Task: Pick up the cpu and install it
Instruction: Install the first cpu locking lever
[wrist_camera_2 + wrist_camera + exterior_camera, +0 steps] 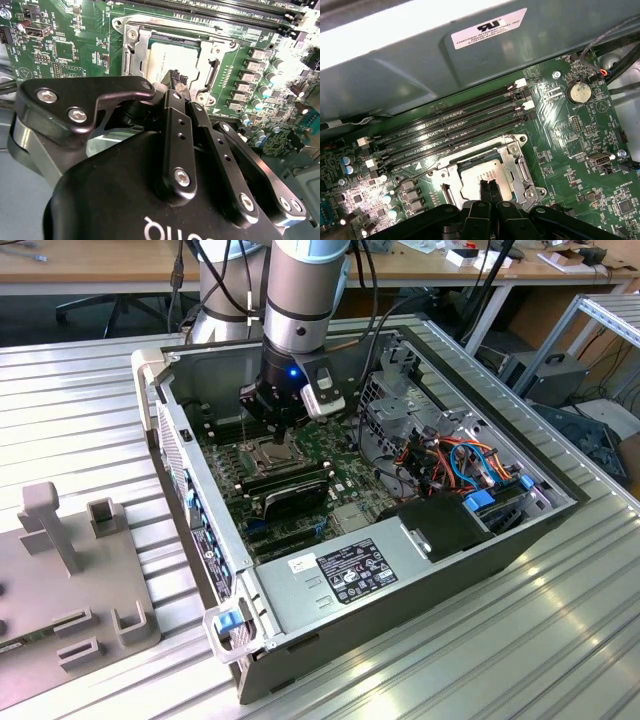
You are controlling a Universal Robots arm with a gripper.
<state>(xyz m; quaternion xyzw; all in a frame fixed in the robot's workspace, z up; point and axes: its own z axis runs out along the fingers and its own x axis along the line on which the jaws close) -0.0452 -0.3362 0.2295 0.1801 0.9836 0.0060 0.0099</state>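
The cpu (172, 56) is a pale silver-grey square lying flat inside the metal socket frame (131, 39) on the green motherboard. It also appears in the first wrist view as the cpu (476, 176), inside the frame (521, 167). My gripper (178, 81) hangs directly over the near edge of the chip, its two black fingers pressed together with nothing visible between them. In the first wrist view the gripper (489, 186) has its tips right at the chip's lower edge. In the exterior view the gripper (276, 436) reaches down into the open computer case (200, 490).
Long black memory slots (455, 127) run beside the socket. The power supply (350, 570), the drive cage with orange and blue cables (470, 465) and the case walls close in around it. A grey fixture plate (60, 580) lies outside the case at the exterior view's left.
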